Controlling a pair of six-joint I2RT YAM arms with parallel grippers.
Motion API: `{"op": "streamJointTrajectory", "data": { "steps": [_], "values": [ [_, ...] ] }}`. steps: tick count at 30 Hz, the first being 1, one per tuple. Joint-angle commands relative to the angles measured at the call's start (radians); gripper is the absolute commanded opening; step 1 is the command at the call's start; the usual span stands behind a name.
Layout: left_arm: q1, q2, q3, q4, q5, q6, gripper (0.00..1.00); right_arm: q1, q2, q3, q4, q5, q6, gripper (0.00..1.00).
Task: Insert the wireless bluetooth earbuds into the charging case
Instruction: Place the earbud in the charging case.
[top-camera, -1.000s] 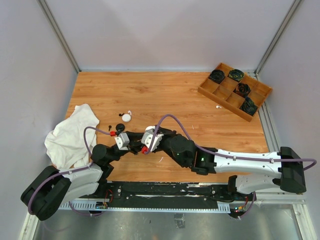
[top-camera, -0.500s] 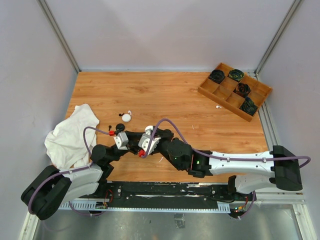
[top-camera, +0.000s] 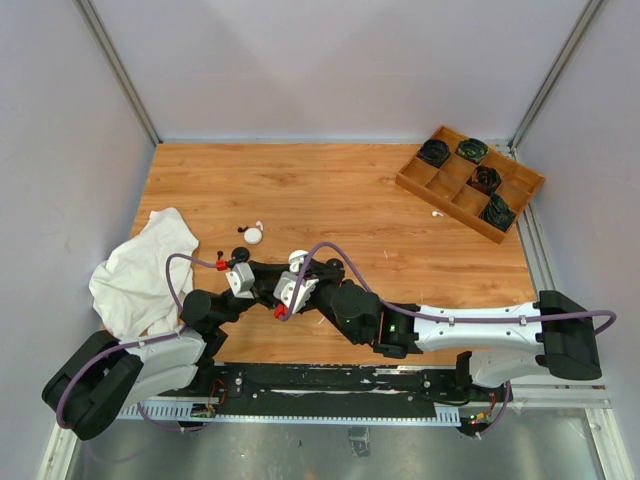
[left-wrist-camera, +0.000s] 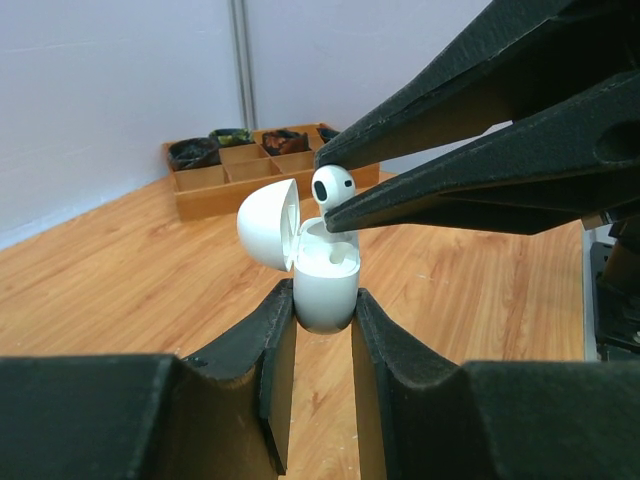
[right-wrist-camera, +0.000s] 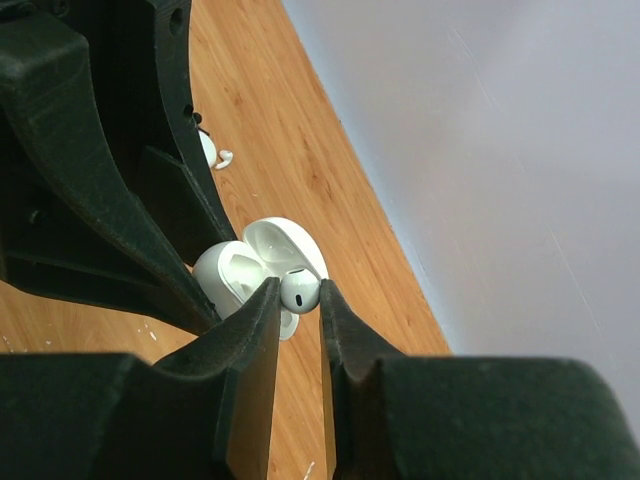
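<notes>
At the far left of the table (top-camera: 340, 190) a crumpled white cloth (top-camera: 140, 270) is seen. Just right of it a round white puck (top-camera: 254, 236) lies on the wood, with tiny dark pieces nearby that are too small to be made out.

Nearer the arm bases, the left gripper (left-wrist-camera: 323, 300) is clamped across the lower body of the white charging case (left-wrist-camera: 325, 280). The case is held upright off the table, its lid (left-wrist-camera: 265, 225) swung open to the left. Directly over the open well, one white earbud (right-wrist-camera: 299, 288) is pinched by its round head in the right gripper (right-wrist-camera: 298, 295), whose fingers are drawn together on it. Whether the stem is seated cannot be told.

At the far right a wooden tray (top-camera: 442, 180) with dark items in several compartments is seen.

The earbud is judged very light, rigid and glossy, so it is likely to twist or slip from a pinch. It is best taken by the head, with the stem left free. The case is smooth and rounded, and is best held low on its sides, clear of the hinge.
</notes>
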Motion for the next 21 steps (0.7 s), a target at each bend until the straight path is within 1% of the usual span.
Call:
{"op": "streamJointTrajectory", "data": {
  "steps": [1,7,14,19,21],
  "values": [
    [0.002,0.001,-0.009,0.042,-0.031,-0.005,0.00,0.027,-0.008,-0.007,0.014,0.005,0.008,0.21],
    [0.002,0.003,-0.007,0.039,-0.034,-0.005,0.00,0.027,-0.017,0.013,-0.061,-0.043,0.054,0.26],
    [0.002,0.005,-0.009,0.040,-0.030,-0.003,0.00,0.027,0.006,0.030,-0.090,-0.032,0.088,0.32],
    [0.002,0.002,-0.009,0.039,-0.031,0.001,0.00,0.024,0.006,0.042,-0.106,-0.030,0.118,0.41],
    [0.002,0.001,-0.009,0.040,-0.032,0.002,0.00,0.020,-0.003,0.050,-0.127,-0.038,0.136,0.46]
  ]
}}
